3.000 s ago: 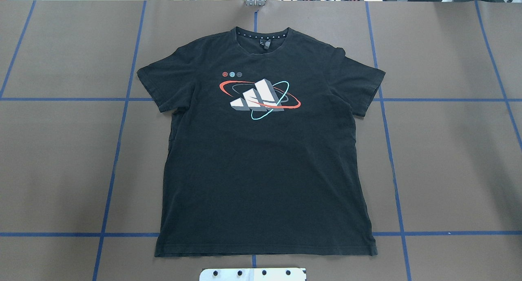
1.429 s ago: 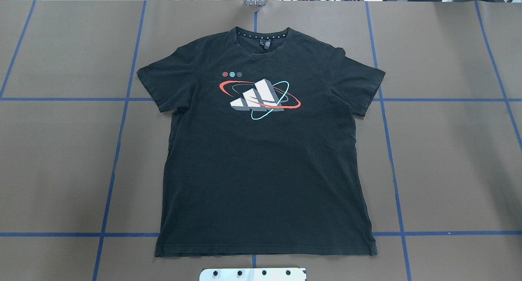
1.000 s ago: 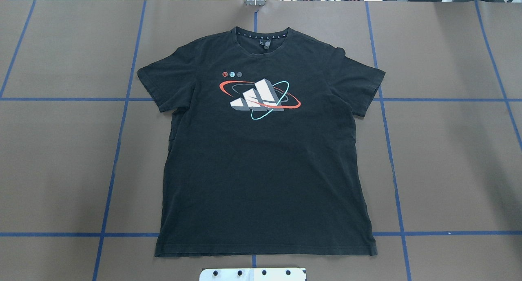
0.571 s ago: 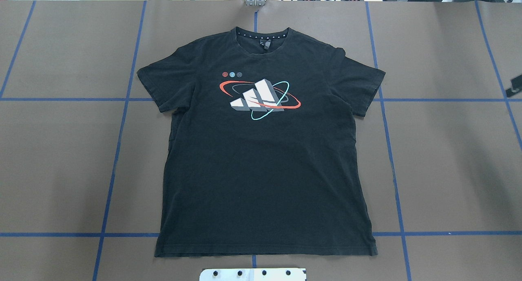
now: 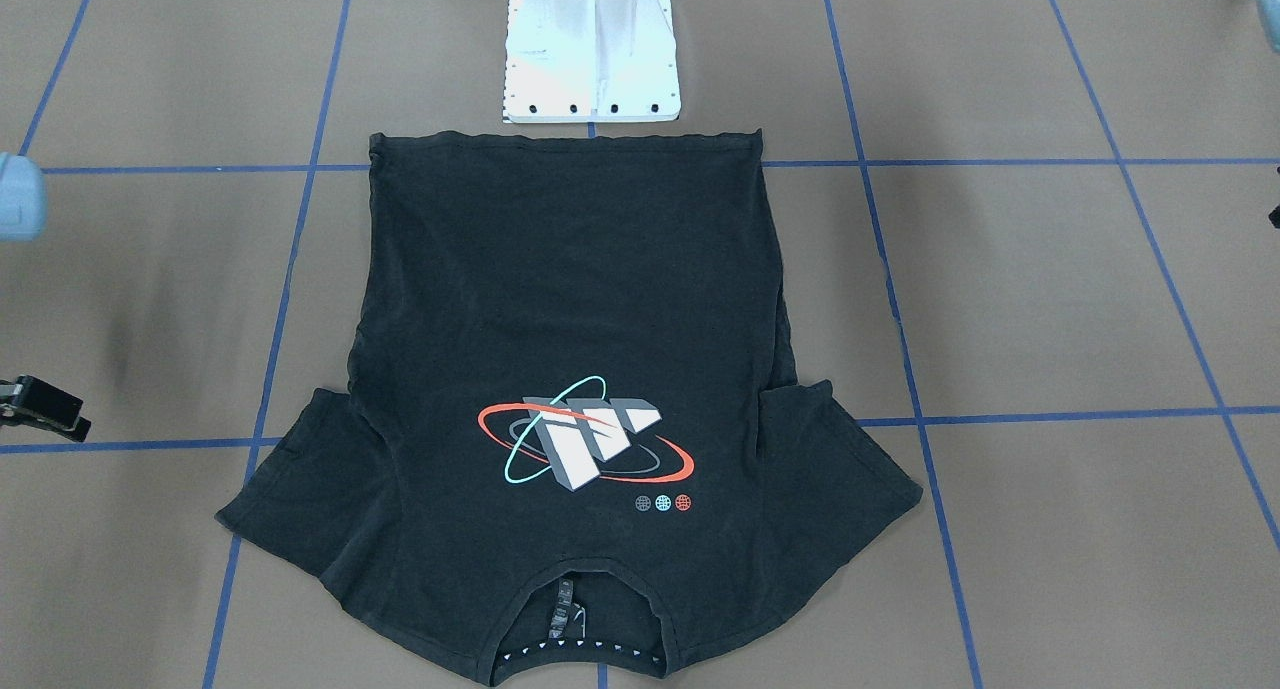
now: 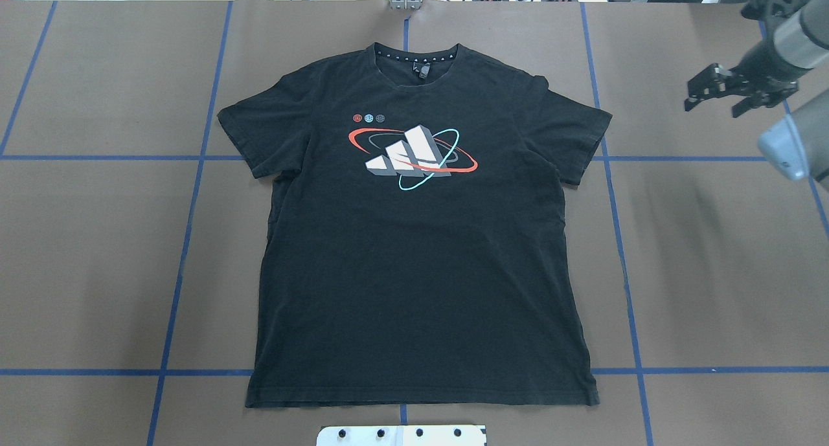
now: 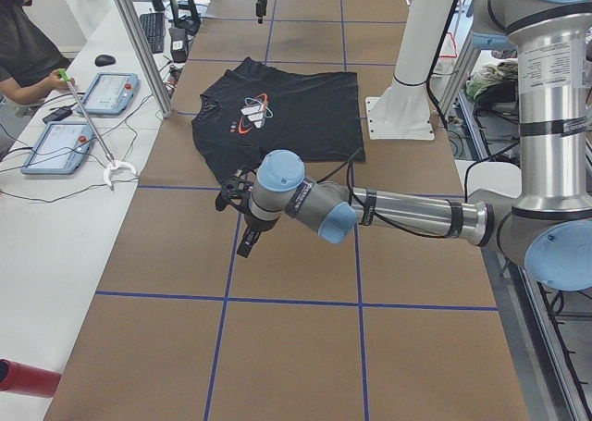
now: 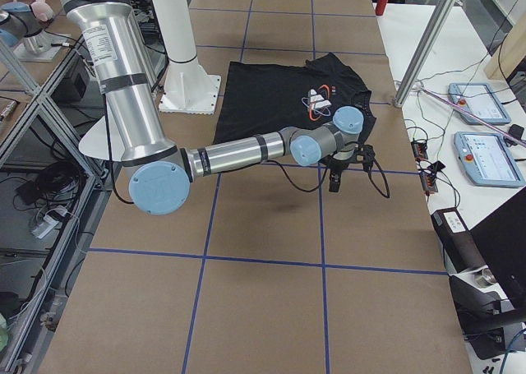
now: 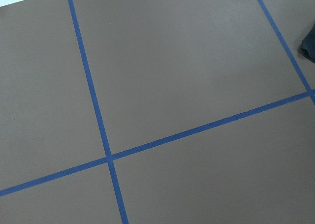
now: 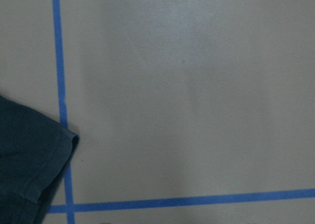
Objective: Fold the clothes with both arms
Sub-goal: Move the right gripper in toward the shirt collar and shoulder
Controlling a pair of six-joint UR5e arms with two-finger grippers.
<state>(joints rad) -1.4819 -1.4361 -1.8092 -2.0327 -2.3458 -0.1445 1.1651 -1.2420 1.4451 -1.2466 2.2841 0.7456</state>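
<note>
Right of the shirt (image 6: 421, 271), my right end effector (image 6: 714, 105) hovers spread; left end effector (image 7: 242, 234), also spread. Approach step; next, pinch sleeves.

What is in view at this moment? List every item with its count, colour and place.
T-shirt: one, black, white-grey logo ringed in orange and teal, flat and face-up mid-table, collar away from the robot.
Table cover: one, brown, under the shirt.
Tape lines: several, blue, a grid on the cover.
Base mount: one, white, just past the shirt's hem.
Tablets: two, blue-grey, on the white side bench.
Person: one, dark top, at that bench.
Right arm: grey, light-blue caps, over bare table beyond one sleeve; right pincer black, open, empty.
Left arm: same colours, low off the other sleeve; left pincer black, open, empty.
</note>
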